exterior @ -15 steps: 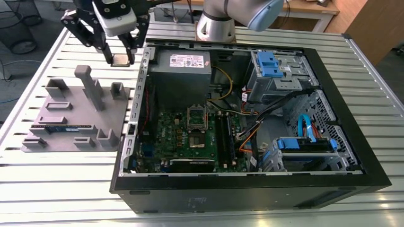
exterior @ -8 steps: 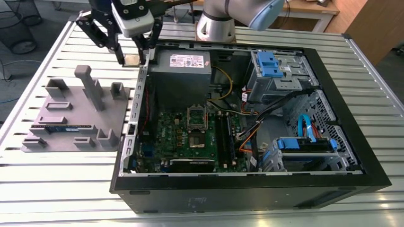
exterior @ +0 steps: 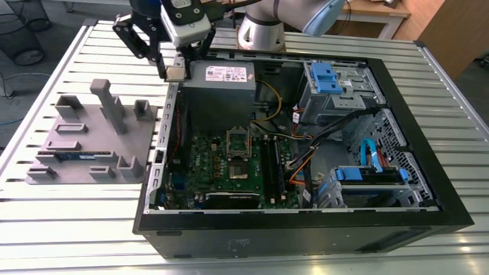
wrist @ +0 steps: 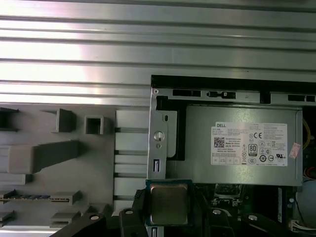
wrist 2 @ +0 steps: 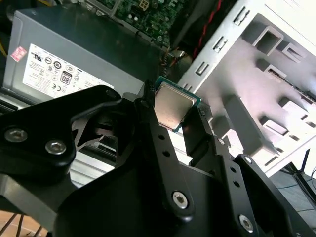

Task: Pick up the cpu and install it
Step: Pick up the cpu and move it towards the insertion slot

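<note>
My gripper hangs over the back left corner of the open computer case in the exterior view, just above the power supply's edge. It is shut on the cpu, a small square chip with a silvery top and a thin green rim, held by its edges between the two black fingers. In the first wrist view the cpu sits above the case wall beside the power supply. The motherboard's socket lies further forward in the case, its metal frame raised.
A grey fixture plate with upright posts lies to the exterior view's left of the case and holds a memory stick. Cables, blue drive bays and the power supply crowd the case. A slatted metal table lies beneath.
</note>
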Motion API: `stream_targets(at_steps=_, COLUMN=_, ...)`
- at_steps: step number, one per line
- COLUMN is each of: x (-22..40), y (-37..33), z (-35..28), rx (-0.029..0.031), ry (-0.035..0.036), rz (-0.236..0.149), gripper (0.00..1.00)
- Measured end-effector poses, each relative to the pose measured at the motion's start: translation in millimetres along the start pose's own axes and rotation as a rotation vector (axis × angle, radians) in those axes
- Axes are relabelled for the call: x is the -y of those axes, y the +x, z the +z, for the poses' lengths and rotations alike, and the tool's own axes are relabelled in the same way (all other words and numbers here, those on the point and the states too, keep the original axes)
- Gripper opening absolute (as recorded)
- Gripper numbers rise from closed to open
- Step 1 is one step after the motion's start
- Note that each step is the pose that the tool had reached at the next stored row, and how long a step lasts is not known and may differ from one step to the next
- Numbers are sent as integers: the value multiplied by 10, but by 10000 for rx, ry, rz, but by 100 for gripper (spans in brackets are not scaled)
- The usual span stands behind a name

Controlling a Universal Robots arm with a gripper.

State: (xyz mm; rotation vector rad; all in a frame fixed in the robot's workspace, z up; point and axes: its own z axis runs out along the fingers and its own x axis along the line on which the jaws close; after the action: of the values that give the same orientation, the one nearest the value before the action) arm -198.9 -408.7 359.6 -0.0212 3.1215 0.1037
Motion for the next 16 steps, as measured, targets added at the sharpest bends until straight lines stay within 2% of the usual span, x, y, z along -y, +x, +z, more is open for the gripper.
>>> stream_targets(at_steps=5, x=3, y=-187, z=5, rx=-3, ry=0, rz=1, gripper=47)
stream_targets(at_steps=16, x=10, y=-650, z=17, rx=-11, ry=0, rz=1, gripper=47)
